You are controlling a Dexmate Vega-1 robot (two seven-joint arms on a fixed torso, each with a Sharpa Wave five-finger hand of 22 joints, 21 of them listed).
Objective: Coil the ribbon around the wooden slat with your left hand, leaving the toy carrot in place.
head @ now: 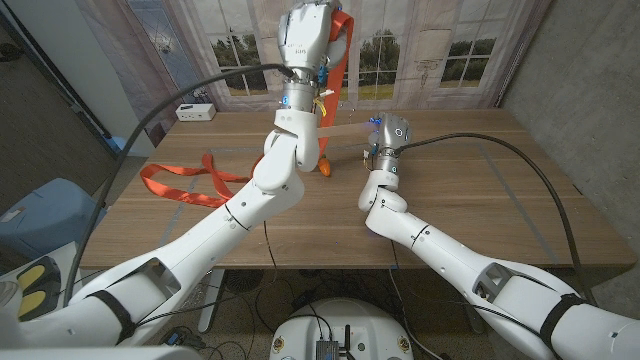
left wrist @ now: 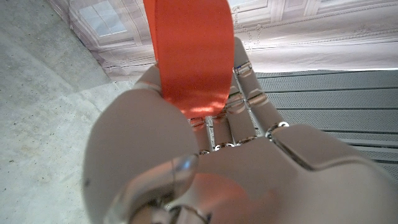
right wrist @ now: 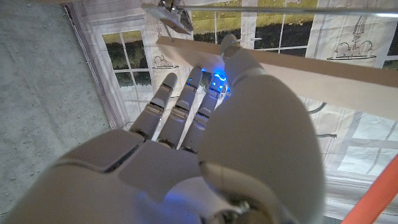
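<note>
Ribbon first: the flat orange fabric ribbon [left wrist: 189, 56] hangs down from our left hand [head: 305, 35], which is raised high above the table and grasps it between thumb and fingers [left wrist: 245, 93]. In the head view the band drops from that hand toward the slat, while its loose tail lies in loops on the left part of the brown wooden table [head: 480, 200], well apart from the hand.

Our right hand [head: 392, 135] grasps one end of the pale, thin wooden slat [right wrist: 323, 71], fingers wrapped on it. We hold it off the table with its long axis roughly level, running across from the right hand toward the left forearm. The ribbon hangs roughly crosswise to that axis, and we judge the coming wrap turns on this: the left hand sits above and behind the slat, so the band must be carried over and round it.

Below the slat, just beside the left forearm, the small orange toy carrot [head: 326, 168] lies on the table, partly hidden. It sits close under the working area, so a low sweep could nudge it.
</note>
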